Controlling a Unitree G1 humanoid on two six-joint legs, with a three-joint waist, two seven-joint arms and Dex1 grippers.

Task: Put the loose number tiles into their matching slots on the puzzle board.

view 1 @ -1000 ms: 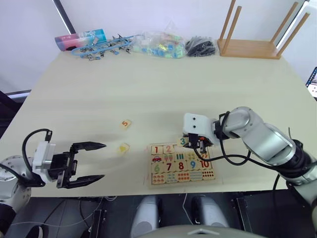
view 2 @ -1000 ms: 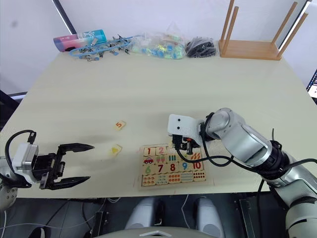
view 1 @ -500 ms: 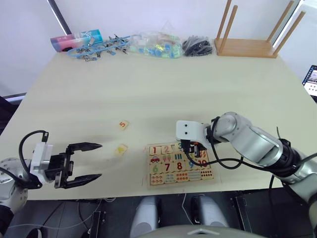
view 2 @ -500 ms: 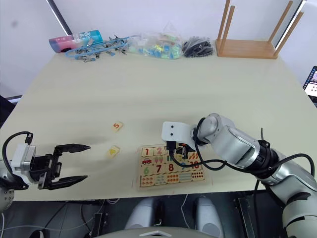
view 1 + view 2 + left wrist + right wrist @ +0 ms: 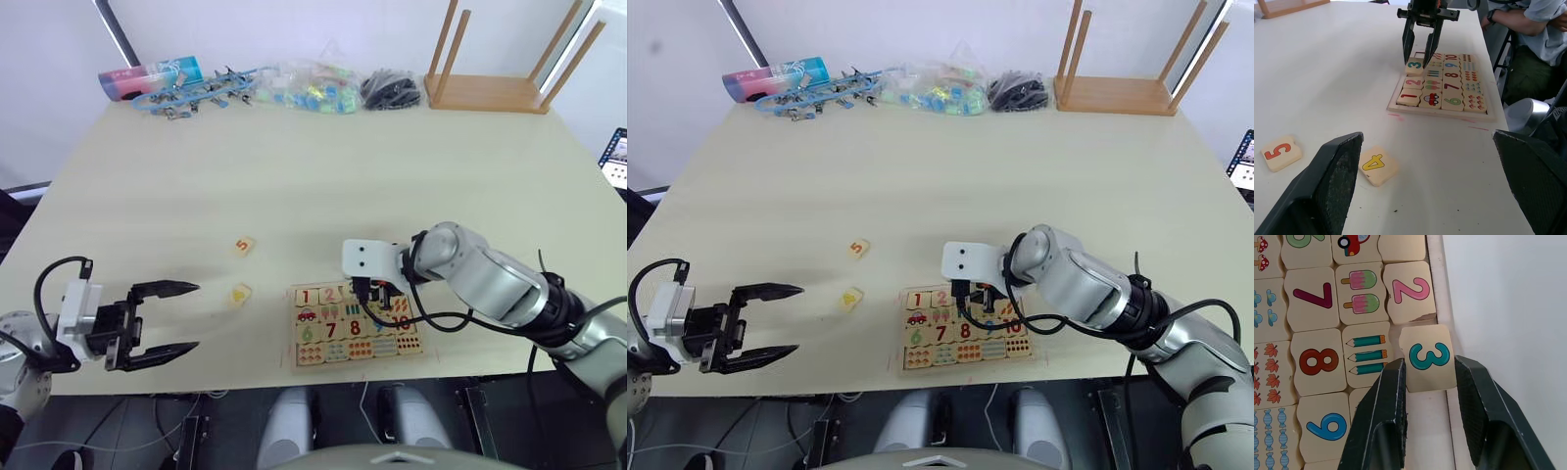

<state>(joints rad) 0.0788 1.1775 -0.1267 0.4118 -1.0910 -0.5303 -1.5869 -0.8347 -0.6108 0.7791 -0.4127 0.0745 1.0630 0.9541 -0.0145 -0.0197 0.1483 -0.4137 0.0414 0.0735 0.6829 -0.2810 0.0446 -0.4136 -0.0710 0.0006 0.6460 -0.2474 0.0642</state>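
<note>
The puzzle board point(image 5: 359, 363) lies near the table's front edge, with the 1 point(image 5: 308, 296) and 2 point(image 5: 331, 294) tiles seated in its first row. My right gripper point(image 5: 377, 294) stands over that row, shut on the green 3 tile point(image 5: 1429, 357). The 3 tile sits beside the 2 point(image 5: 1409, 290), partly over the board's far rim. Two loose number tiles lie on the table to the board's left: the 5 point(image 5: 245, 245) and the yellow 4 point(image 5: 240, 292). My left gripper point(image 5: 167, 318) hovers wide open left of them, holding nothing.
Along the table's back edge are a wooden rack point(image 5: 495, 93), a black bundle point(image 5: 392, 90), clear bags of coloured pieces point(image 5: 313, 88), blue clips point(image 5: 196, 93) and a tube point(image 5: 147, 76). A seated person's arm point(image 5: 1537, 24) shows beyond the board.
My right gripper has lowered the 3 tile towards the board's first row, next to the 2. The left gripper has stayed open in place.
</note>
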